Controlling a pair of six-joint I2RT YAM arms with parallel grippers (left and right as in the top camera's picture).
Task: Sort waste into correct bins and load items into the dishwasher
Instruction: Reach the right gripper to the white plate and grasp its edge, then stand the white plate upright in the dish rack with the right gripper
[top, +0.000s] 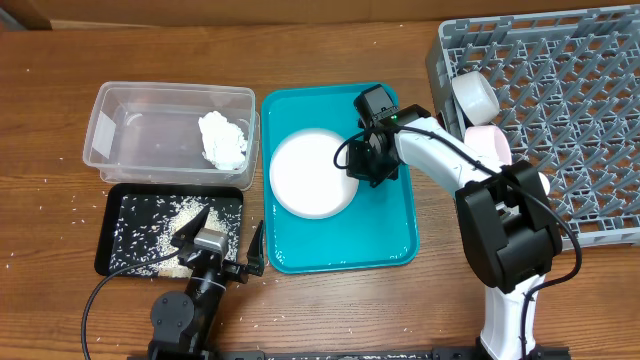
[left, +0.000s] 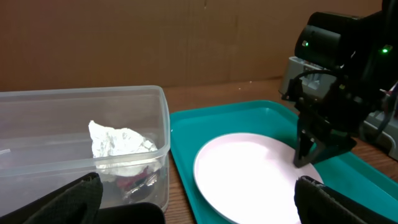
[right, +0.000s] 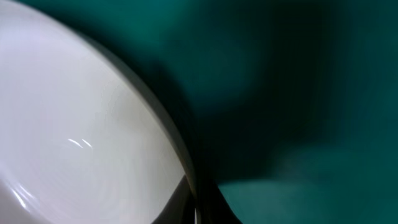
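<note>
The round white plate (top: 305, 175) lies in the teal tray (top: 340, 250). My right gripper (top: 362, 168) is at the plate's right rim, and in the right wrist view its fingers (right: 198, 199) close on the plate's edge (right: 74, 124). In the left wrist view the right gripper (left: 308, 158) touches the plate (left: 249, 174). My left gripper (top: 225, 240) is open and empty near the black tray (top: 115, 200), which holds rice scraps (top: 160, 225). The clear tub (top: 110, 100) holds the tissue wad (top: 222, 138) and a red wrapper (left: 134, 182). The chopsticks are out of view.
The grey dish rack (top: 560, 100) stands at the right, with a white bowl (top: 474, 97) and a pinkish bowl (top: 485, 140) at its left edge. Loose rice grains lie on the wooden table right of the black tray.
</note>
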